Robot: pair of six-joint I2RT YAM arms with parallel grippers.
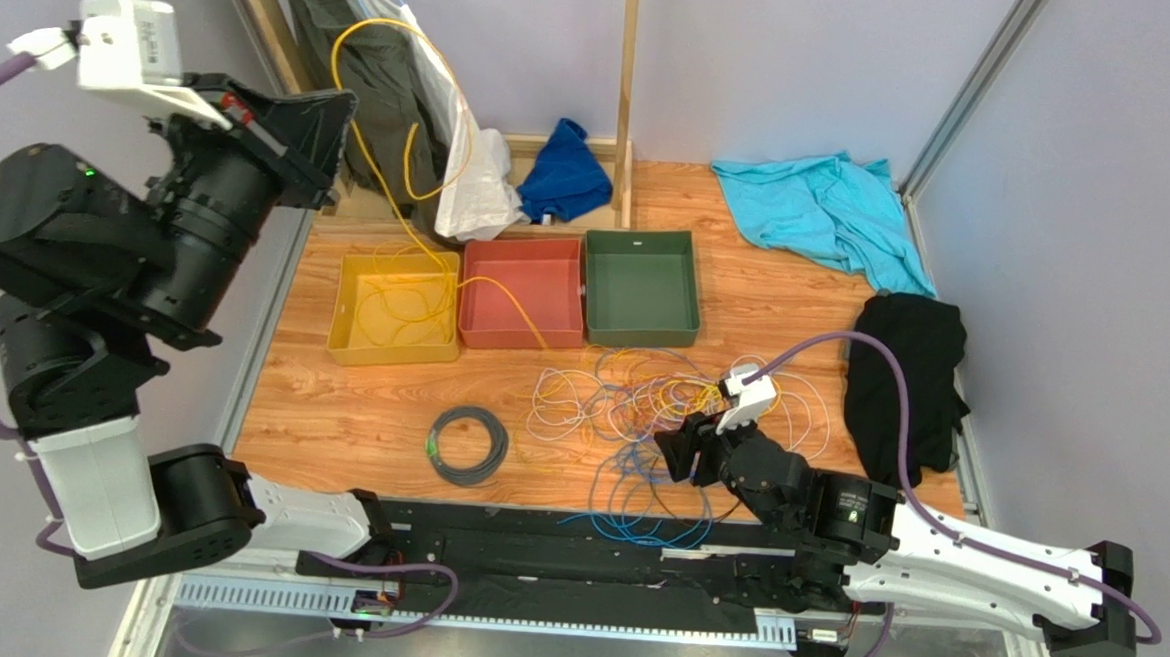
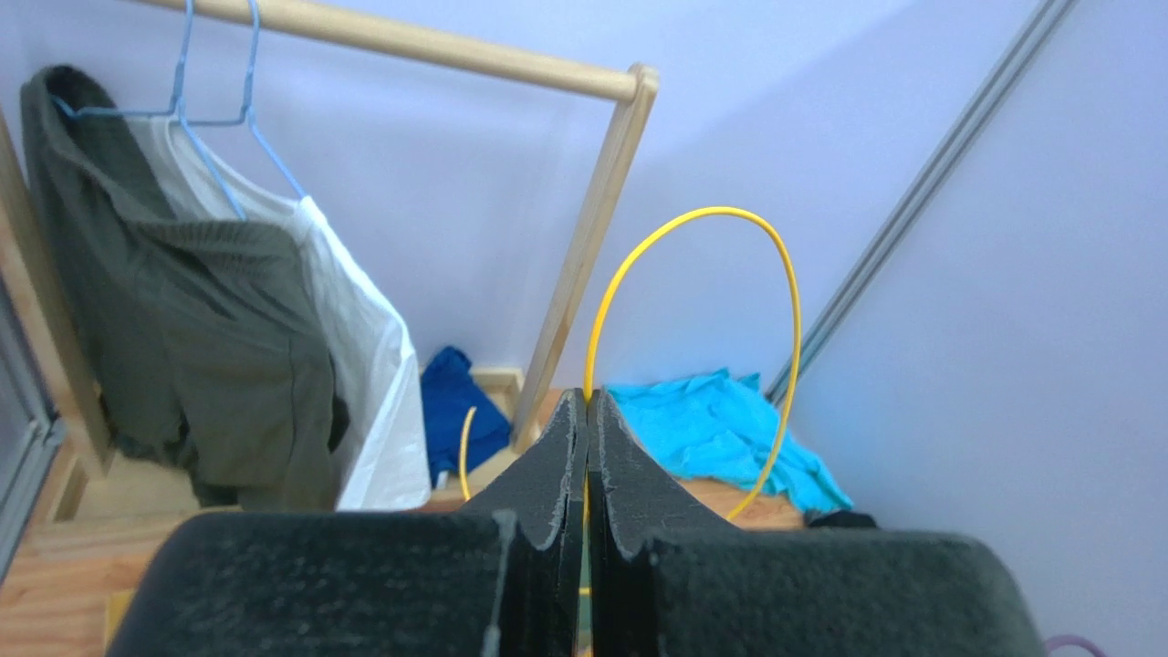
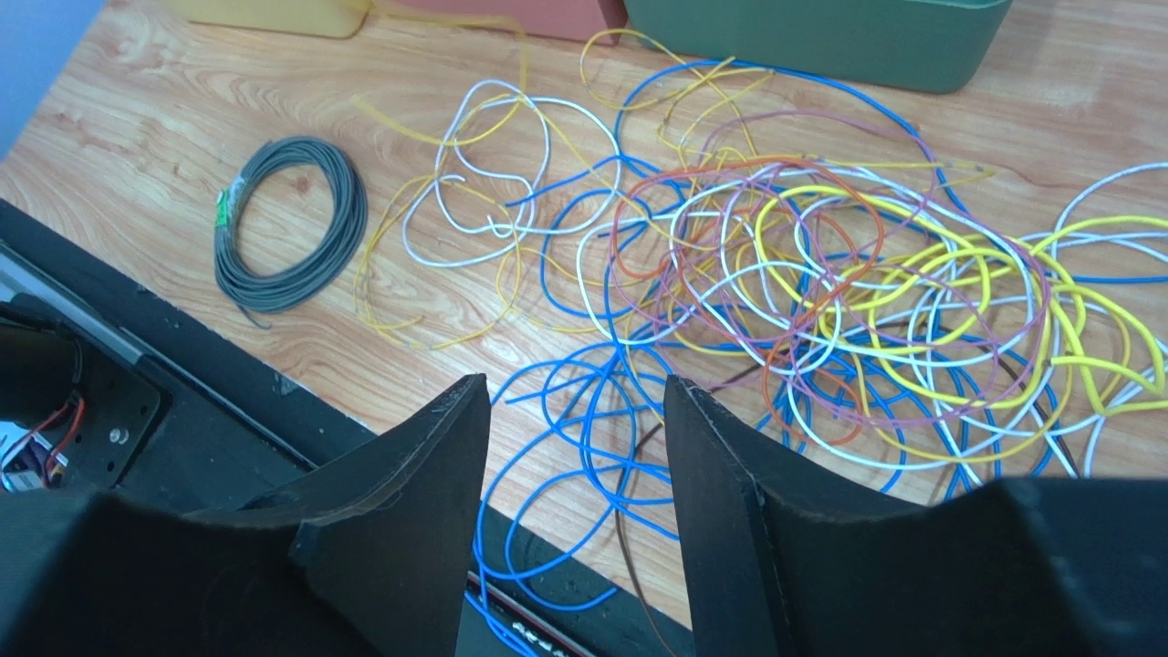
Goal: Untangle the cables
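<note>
Trays in a row mid-frame: yellow tray (image 1: 391, 356), red tray (image 1: 520, 339), green tray (image 1: 639, 335); tangled cables (image 1: 663, 397) just below, blue loops (image 1: 635, 497) spilling over the table's (image 1: 331, 413) near edge. Grey coil (image 1: 468, 446) apart, lower left; black cloth (image 1: 913, 361) at right. Left gripper (image 2: 587, 411) pinching yellow cable (image 2: 713, 212), upper left; right gripper (image 3: 576, 390) part-spread above blue loops.

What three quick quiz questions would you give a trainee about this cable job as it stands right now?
1. True or false: the left gripper is shut on a yellow cable.
2. Pick one. The right gripper is: A) shut on a blue cable; B) open, over the near edge of the tangle; C) inside the green tray.
3. Short answer: what colour is the middle tray of the three?

Key: 1 true; 2 B; 3 red.
</note>
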